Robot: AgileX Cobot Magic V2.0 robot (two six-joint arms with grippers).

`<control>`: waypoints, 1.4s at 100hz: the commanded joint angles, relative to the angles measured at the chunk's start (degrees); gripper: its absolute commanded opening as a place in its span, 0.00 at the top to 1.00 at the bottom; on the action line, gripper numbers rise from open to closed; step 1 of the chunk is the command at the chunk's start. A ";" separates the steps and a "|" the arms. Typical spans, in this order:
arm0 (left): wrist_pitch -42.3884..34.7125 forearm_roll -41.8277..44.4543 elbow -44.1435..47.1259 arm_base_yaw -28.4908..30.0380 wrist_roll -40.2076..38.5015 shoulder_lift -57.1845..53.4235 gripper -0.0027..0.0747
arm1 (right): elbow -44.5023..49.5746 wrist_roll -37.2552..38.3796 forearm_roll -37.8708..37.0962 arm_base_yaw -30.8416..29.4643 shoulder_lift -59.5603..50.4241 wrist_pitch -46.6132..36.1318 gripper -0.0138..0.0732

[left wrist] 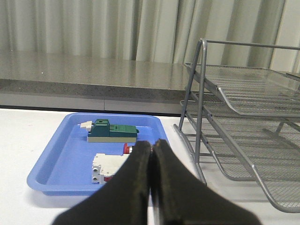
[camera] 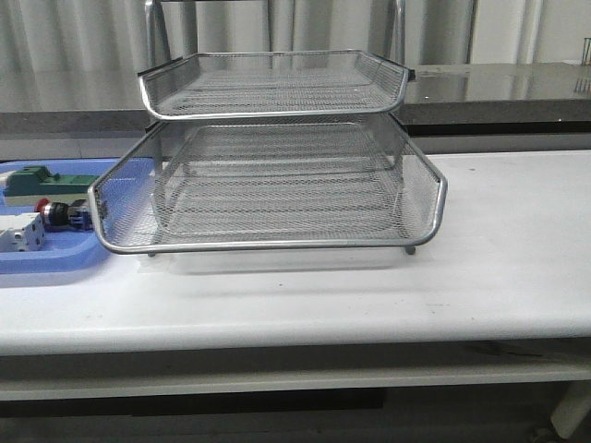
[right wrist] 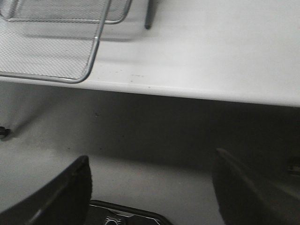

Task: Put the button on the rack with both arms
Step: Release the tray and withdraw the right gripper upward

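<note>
- The rack [camera: 277, 152] is seen standing in the middle of the white surface [camera: 499, 268], its trays slid forward towards the front edge.
- At the rack's left side, a blue tray [camera: 46, 263] is laid flat on the surface, its near corner partly hidden behind the lowest mesh tray.
- The button [camera: 61, 213] is found lying inside the blue tray, red head pointing left, just beside a white boxy part [camera: 22, 234] and in front of a green block part [camera: 42, 181].
- In the left wrist view, the left gripper [left wrist: 151, 145] is shown with its jaws pressed together, tip against tip, and nothing is held between them.
- Just beyond those closed jaws, the white part [left wrist: 107, 166] is seen in the blue tray [left wrist: 56, 161], and only a sliver of the button's red head [left wrist: 126, 148] is visible past the left fingertip; the rest is hidden.
- The green part [left wrist: 112, 131] is set further out from the jaws, and the rack [left wrist: 243, 117] is placed off to the side of them, apart from the tray.
- In the right wrist view, the right gripper [right wrist: 150, 187] is shown with jaws spread wide and empty, held above the level of the surface [right wrist: 211, 61].
- A corner of the rack's mesh [right wrist: 47, 51] is seen well ahead of those open jaws, set back from the surface edge.
</note>
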 commanded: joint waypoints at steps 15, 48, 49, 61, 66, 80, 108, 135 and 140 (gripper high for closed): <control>-4.64 -0.53 2.68 0.13 -0.61 -2.01 0.99 | -5.95 8.01 -9.41 0.05 -4.38 6.18 0.22; -4.64 -0.53 2.68 0.13 -0.61 -2.01 0.99 | -5.96 9.91 -12.24 0.05 -7.82 6.89 0.55; -4.64 -0.53 2.68 0.13 -0.61 -2.01 0.99 | -5.96 9.91 -12.24 0.05 -7.82 6.89 0.57; -4.64 -0.53 2.68 0.13 -0.61 -2.01 0.99 | -5.96 9.91 -12.24 0.05 -7.82 6.89 0.72; -4.64 -0.53 2.68 0.13 -0.61 -2.01 0.99 | -5.96 9.91 -12.19 0.05 -7.82 6.89 0.79; -4.64 -0.53 2.68 0.13 -0.61 -2.01 0.99 | -5.96 9.91 -12.19 0.05 -7.82 6.89 0.92; -4.64 -0.53 2.68 0.13 -0.61 -2.01 0.99 | -5.96 9.91 -12.19 0.05 -7.82 6.89 0.92; -4.64 -0.53 2.68 0.13 -0.61 -2.01 0.99 | -5.96 9.91 -12.19 0.05 -7.82 6.89 0.92; -4.64 -0.53 2.68 0.13 -0.61 -2.01 0.99 | -5.96 9.91 -12.19 0.05 -7.82 6.89 0.92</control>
